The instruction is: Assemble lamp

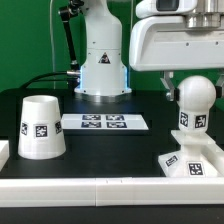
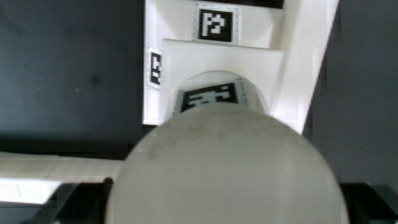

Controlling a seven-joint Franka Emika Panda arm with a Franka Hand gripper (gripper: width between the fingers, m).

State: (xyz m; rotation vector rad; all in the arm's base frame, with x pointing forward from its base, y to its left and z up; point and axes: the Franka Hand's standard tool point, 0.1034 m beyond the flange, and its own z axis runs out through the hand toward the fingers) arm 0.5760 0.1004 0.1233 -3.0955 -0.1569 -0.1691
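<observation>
A black table point(image 1: 105, 152) lay before a green wall point(image 1: 28, 40), with a white rail point(image 1: 90, 192) along its front edge. The marker board point(image 1: 104, 123) sat mid-table, ahead of the glossy pedestal point(image 1: 102, 62). The shade point(image 1: 42, 128) stood upright, wide end down, at the exterior view's left, well apart from the rest. At the right the bulb post point(image 1: 193, 105) stood upright on the base point(image 1: 190, 166). The gripper point(image 1: 188, 84) hung at the post's round top, fingers point(image 2: 68, 197) either side of it; they pressed on it.
</observation>
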